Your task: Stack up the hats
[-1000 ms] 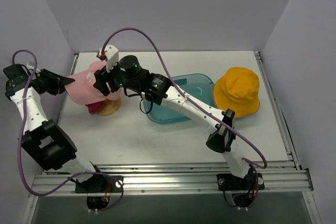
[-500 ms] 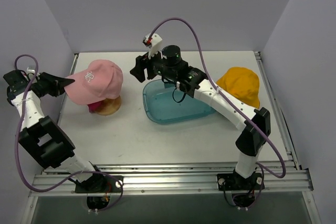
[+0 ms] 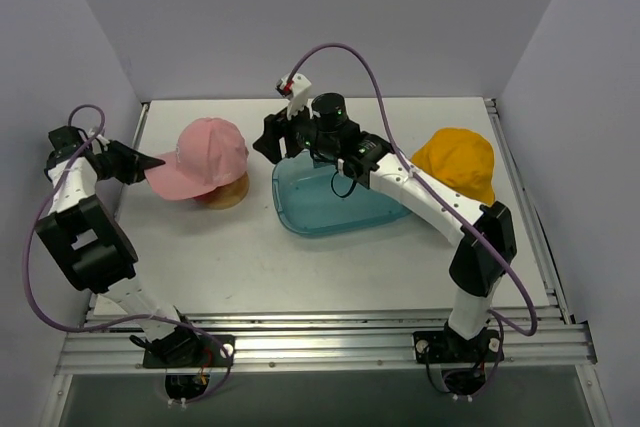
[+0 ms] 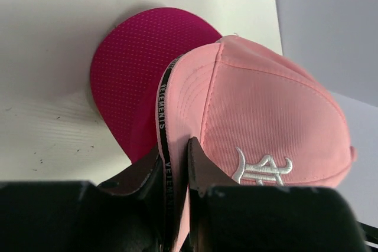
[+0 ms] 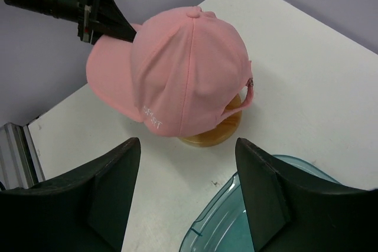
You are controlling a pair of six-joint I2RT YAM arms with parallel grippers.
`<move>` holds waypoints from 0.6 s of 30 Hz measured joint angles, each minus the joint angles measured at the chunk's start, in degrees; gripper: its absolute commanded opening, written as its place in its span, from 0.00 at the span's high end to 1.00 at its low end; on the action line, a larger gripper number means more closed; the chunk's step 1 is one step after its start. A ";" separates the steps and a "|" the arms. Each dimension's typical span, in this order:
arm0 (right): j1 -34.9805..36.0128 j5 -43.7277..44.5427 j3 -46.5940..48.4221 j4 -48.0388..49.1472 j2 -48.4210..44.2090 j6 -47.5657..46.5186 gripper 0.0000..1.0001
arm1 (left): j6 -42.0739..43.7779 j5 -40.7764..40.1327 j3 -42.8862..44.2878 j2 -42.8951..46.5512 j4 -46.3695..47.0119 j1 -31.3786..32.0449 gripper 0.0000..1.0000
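A pale pink hat (image 3: pixel 205 152) sits over the wooden stand (image 3: pixel 228 195) at the left. My left gripper (image 3: pixel 150 162) is shut on its brim edge, seen close in the left wrist view (image 4: pixel 176 151). A magenta hat (image 4: pixel 136 69) lies under the pink one (image 4: pixel 266 104). My right gripper (image 3: pixel 268 137) is open and empty, hovering right of the pink hat (image 5: pixel 183 75), above the tray's back left corner. A yellow-orange hat (image 3: pixel 455 162) lies at the right. The grey hat is out of view.
A translucent teal tray (image 3: pixel 320 212) lies mid-table between the stand and the yellow-orange hat. The stand's disc base (image 5: pixel 215 134) shows under the pink hat. Walls enclose the left, back and right. A metal rail runs along the near edge.
My right gripper drew back right over the tray. My left gripper moved right with the brim, shifting the pink hat right over the stand.
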State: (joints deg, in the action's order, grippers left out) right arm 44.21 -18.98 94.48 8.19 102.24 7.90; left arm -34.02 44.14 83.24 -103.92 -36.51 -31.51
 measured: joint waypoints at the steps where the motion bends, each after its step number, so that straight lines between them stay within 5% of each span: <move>1: -0.09 0.00 0.00 0.35 0.07 0.22 0.39 | 0.02 -0.42 -0.02 -0.87 -0.17 0.76 0.93; 7: -0.33 0.57 0.00 3.50 1.99 3.26 0.39 | 0.26 -1.70 -0.57 -1.51 -0.22 1.77 0.88; 18: -0.37 3.23 3.10 4.87 12.46 7.93 0.39 | 2.12 -5.73 -3.85 -1.03 1.77 3.39 0.61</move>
State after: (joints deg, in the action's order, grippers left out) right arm 43.83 -15.75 97.58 13.06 114.69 15.84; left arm -31.90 38.41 79.40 -104.95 -34.74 -28.12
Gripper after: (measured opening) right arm 0.607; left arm 0.359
